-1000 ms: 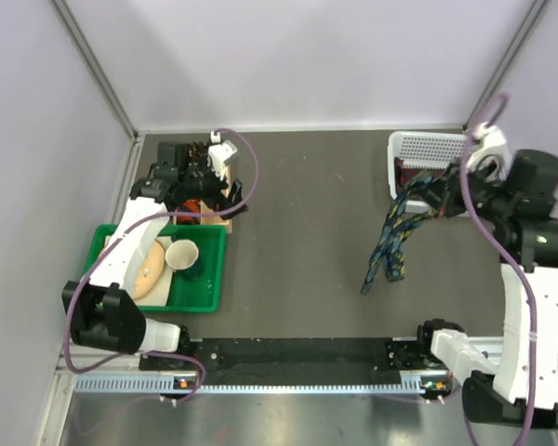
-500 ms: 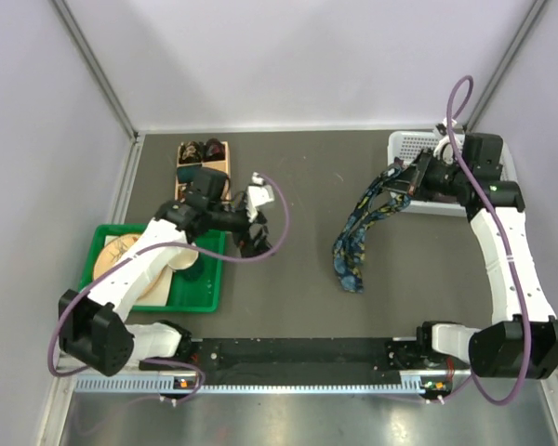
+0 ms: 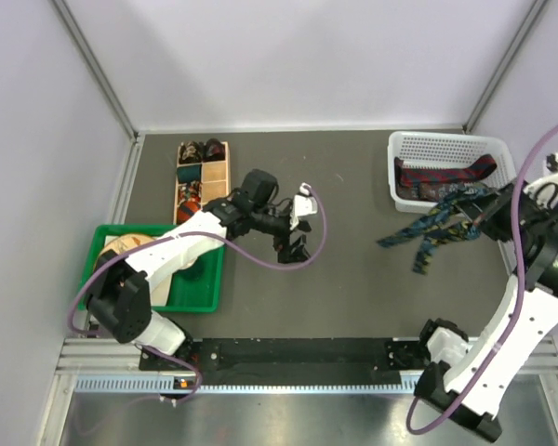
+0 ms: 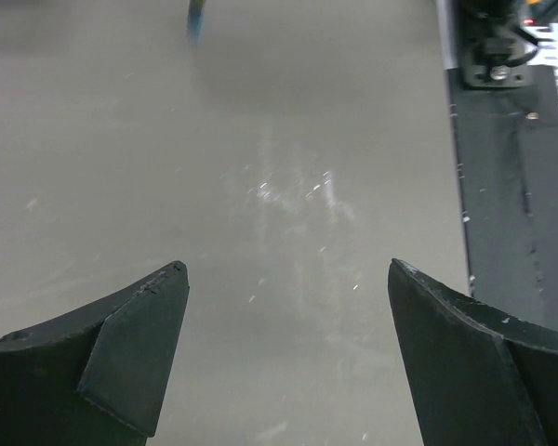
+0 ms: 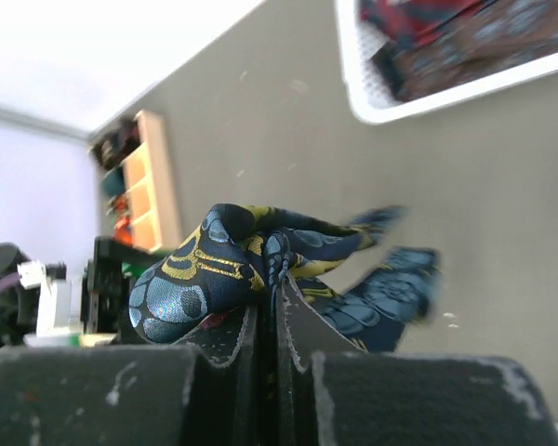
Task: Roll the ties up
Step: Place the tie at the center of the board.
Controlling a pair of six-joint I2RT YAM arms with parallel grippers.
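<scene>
My right gripper [image 3: 486,215] is shut on a dark blue tie with a yellow and light blue print [image 3: 434,229]. It holds the tie in the air at the right, just in front of the white basket [image 3: 396,191]. The tie trails leftward with its ends hanging loose. In the right wrist view the tie [image 5: 205,265] bunches over the shut fingers [image 5: 272,297]. Dark red patterned ties [image 3: 442,177] lie in the basket. Small coiled ties [image 3: 197,151] sit in a wooden compartment box. My left gripper [image 3: 293,245] is open and empty above bare table [image 4: 288,269].
A green tray [image 3: 213,279] with a cup and a plate stands at the near left. The wooden box [image 3: 221,177] lies behind it. A black rail [image 3: 298,353] runs along the near edge and shows in the left wrist view [image 4: 511,186].
My right arm has swung right, carrying the blue tie along the front of the basket. My left arm has moved from the wooden box out toward the table's middle.
</scene>
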